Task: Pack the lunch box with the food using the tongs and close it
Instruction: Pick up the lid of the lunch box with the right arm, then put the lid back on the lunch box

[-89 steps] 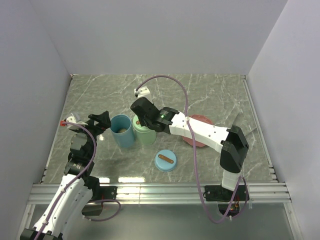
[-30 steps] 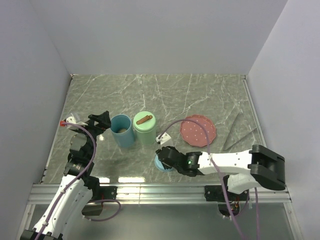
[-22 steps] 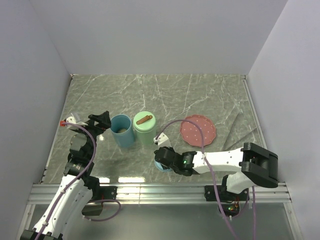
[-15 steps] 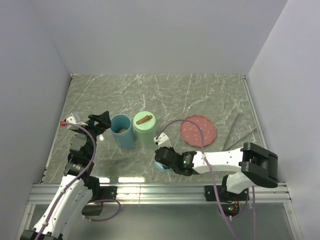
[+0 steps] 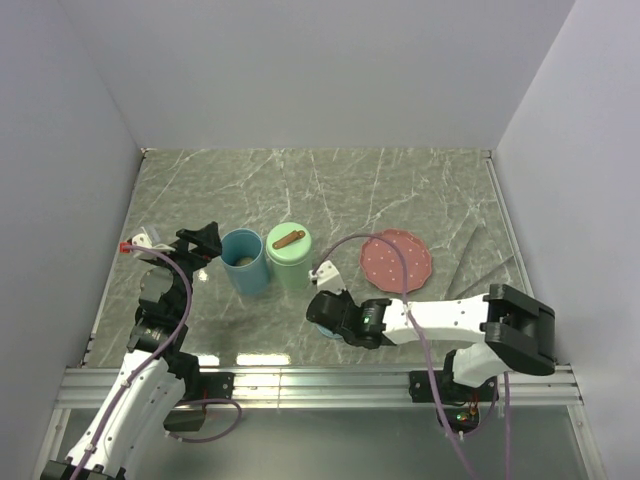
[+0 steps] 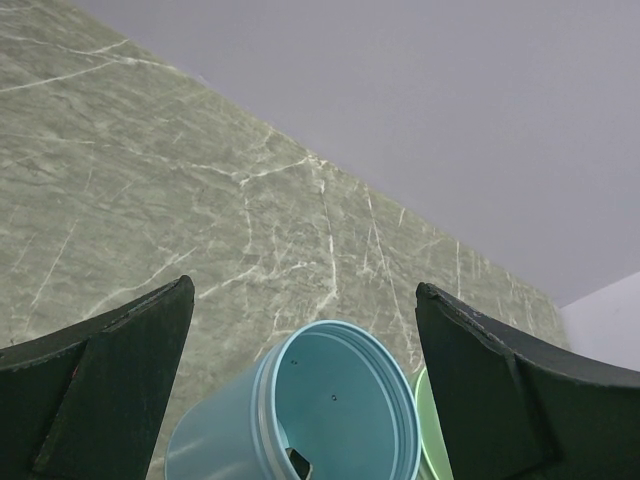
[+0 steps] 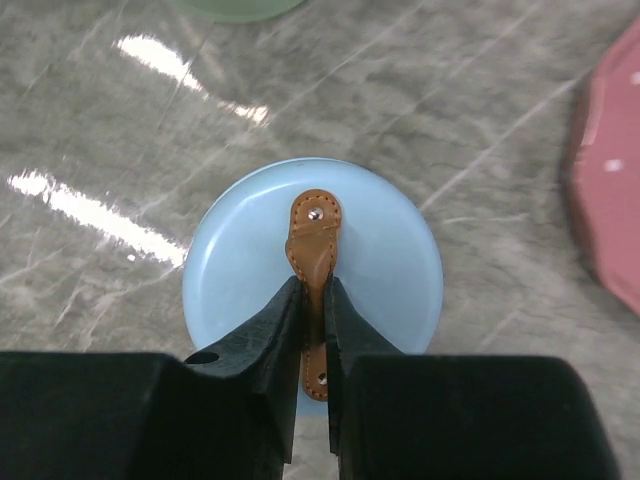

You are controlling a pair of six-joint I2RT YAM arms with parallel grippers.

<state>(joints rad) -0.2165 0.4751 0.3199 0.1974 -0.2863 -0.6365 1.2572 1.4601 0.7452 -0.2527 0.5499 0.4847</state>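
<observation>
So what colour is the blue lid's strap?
The strap is tan brown; clearest in the right wrist view.

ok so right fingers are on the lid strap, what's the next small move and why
Probably a short straight lift. The right gripper pinches the brown strap of the blue lid, which lies flat on the table, while the blue container stands open beside the lidded green container. A small lift would test the grip before carrying the lid over.
</observation>
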